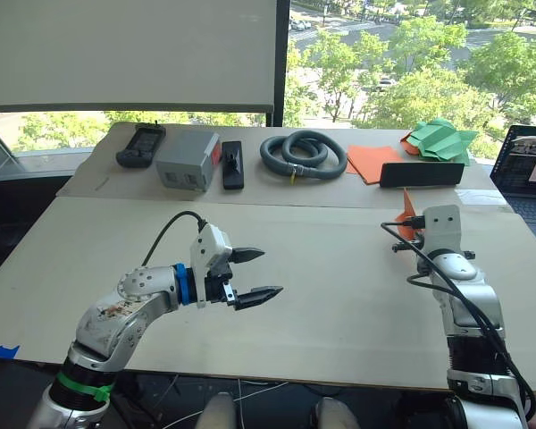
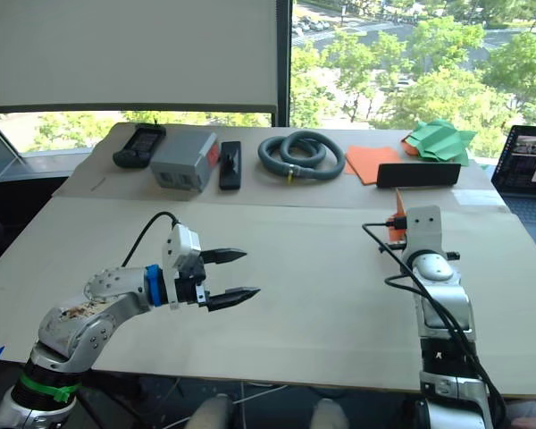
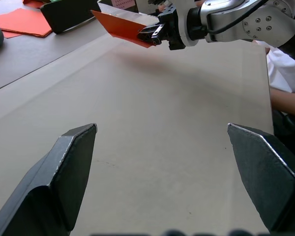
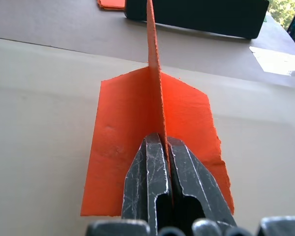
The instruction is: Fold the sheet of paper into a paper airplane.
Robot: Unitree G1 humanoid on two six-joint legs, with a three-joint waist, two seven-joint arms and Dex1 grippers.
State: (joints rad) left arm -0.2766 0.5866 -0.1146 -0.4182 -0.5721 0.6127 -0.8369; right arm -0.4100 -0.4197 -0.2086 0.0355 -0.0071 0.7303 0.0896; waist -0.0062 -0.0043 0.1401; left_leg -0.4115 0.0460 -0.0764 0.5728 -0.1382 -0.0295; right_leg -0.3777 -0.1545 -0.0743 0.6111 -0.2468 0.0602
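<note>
Right fingers (image 4: 160,162) pinching paper airplane (image 4: 152,147), nose pointed away, fin upright.

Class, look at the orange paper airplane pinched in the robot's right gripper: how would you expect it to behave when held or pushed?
The paper airplane is thin paper, so probably very light and easily crushed. Its wings stay spread while the right gripper pinches only the fin, so the folds likely stiffen it somewhat. Released on the table, it would probably slide or tip at a light nudge.

head stereo downward, wrist cameras close
</note>
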